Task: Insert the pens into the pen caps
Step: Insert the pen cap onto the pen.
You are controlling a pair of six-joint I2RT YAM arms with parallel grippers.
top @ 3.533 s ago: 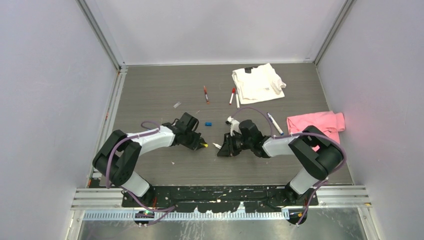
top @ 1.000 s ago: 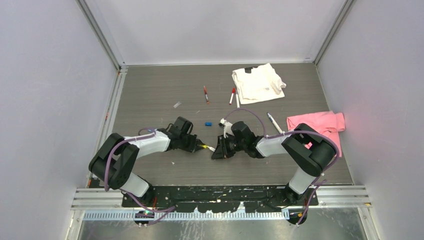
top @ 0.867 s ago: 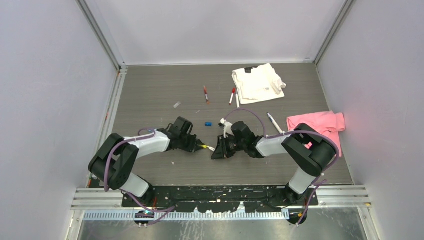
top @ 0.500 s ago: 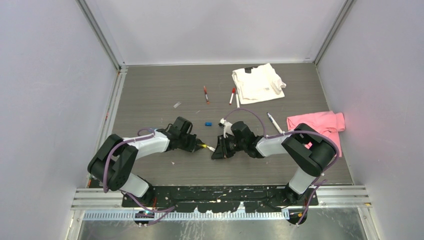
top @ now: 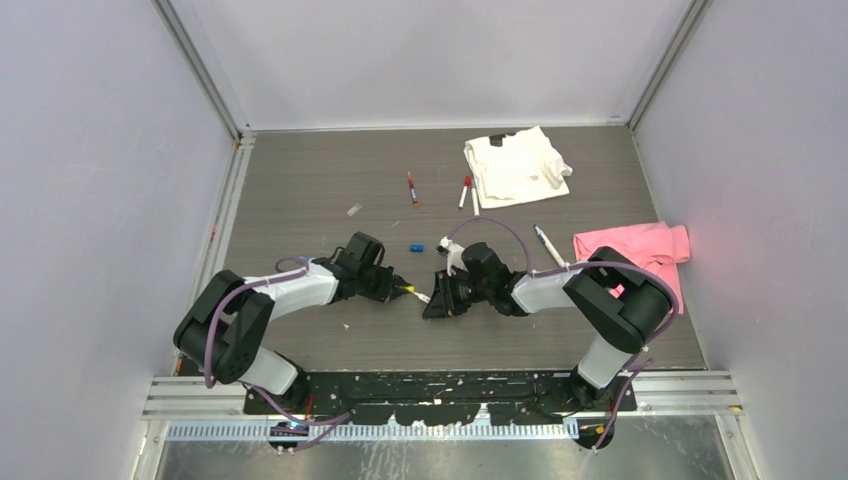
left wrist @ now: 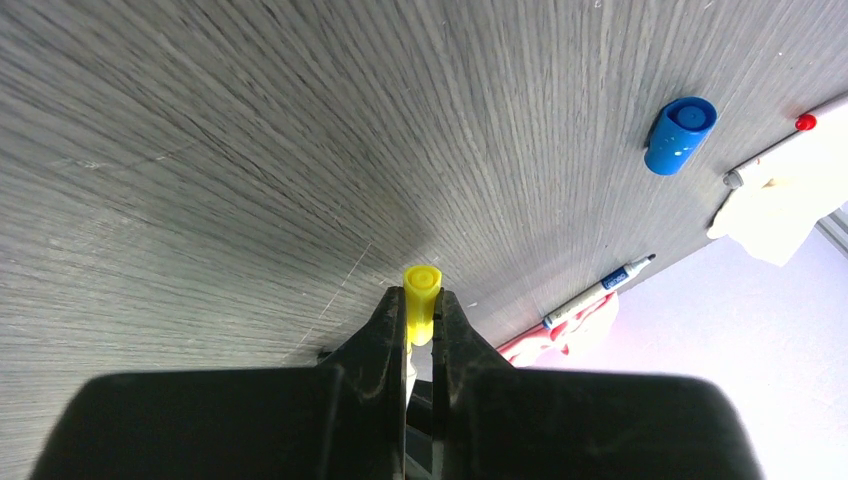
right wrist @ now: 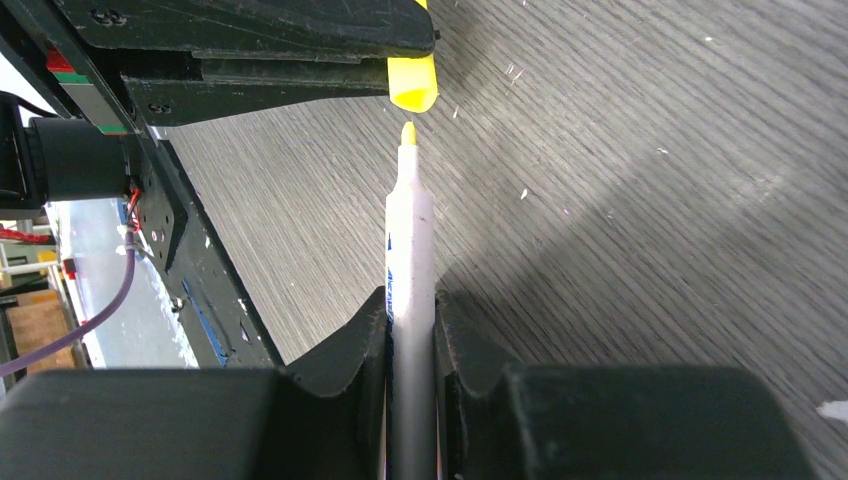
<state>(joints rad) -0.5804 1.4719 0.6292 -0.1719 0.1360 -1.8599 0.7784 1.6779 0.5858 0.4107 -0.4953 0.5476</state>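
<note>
Your left tool [left wrist: 421, 318] is pinching the yellow cap [left wrist: 421, 287]. Your right tool [right wrist: 410, 312] is pinching the white pen [right wrist: 409, 240] by its barrel. The pen's yellow tip sits just short of the cap, not touching, above the counter [left wrist: 200, 150]. A blue cap [left wrist: 679, 134] lies loose nearby.

— What's that left arm [top: 300, 285] wearing?
— It's showing white shells between chunky black joints, and the right arm [top: 545, 290] is matching it.
— And those loops?
— Purple cables [top: 485, 219] are running along both. The fingers [left wrist: 383, 335] are looking matt black and wedge-shaped, with small screws [right wrist: 112, 105] dotting the housing behind them.
</note>
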